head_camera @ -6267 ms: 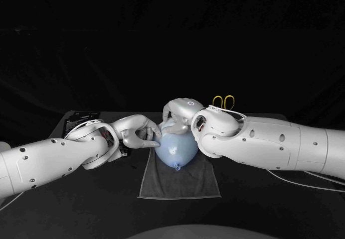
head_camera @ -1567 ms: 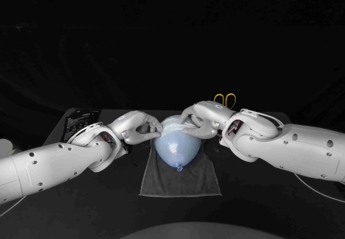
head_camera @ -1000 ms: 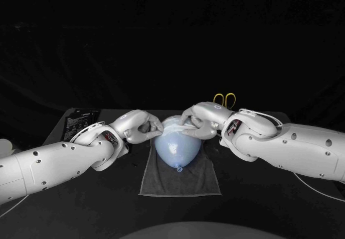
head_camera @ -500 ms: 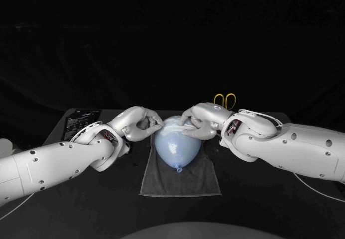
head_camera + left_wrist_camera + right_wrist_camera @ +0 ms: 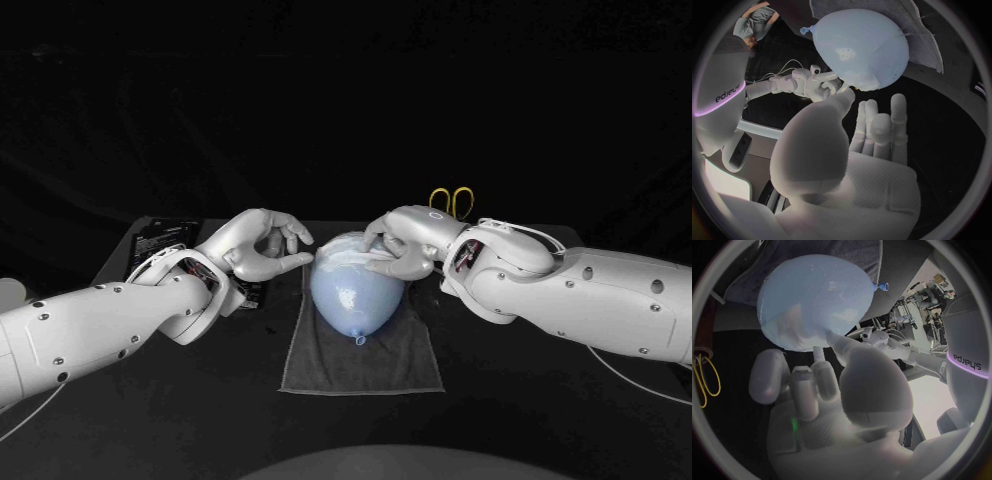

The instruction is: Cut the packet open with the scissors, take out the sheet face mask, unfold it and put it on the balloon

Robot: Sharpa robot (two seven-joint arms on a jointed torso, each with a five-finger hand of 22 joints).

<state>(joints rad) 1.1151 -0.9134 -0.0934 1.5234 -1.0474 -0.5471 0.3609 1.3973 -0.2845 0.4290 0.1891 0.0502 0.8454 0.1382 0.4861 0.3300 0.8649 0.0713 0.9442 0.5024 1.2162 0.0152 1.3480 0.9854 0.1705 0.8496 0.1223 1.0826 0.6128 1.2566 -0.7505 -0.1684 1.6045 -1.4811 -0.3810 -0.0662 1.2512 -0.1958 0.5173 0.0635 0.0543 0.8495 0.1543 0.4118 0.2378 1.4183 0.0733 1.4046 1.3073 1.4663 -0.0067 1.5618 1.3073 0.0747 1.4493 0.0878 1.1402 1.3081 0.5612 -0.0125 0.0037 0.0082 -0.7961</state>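
One black packet [image 5: 156, 238] lies at the far-left rear of the worktop [image 5: 159, 400]. Next to it, the left hand [image 5: 257, 248] is raised with its fingers spread and holds nothing; its thumb points toward the balloon [image 5: 353, 292], with the tip just beside the balloon's skin. Contact cannot be confirmed. The pale blue balloon lies at centre on a grey towel [image 5: 361, 365], knot toward the robot. The translucent sheet face mask [image 5: 343, 256] covers its wide far end. The right hand [image 5: 401, 240] rests its fingertips [image 5: 820, 354] against that mask-covered end. Whether they pinch the sheet cannot be told. Yellow scissors [image 5: 454, 200] stand behind the right hand.
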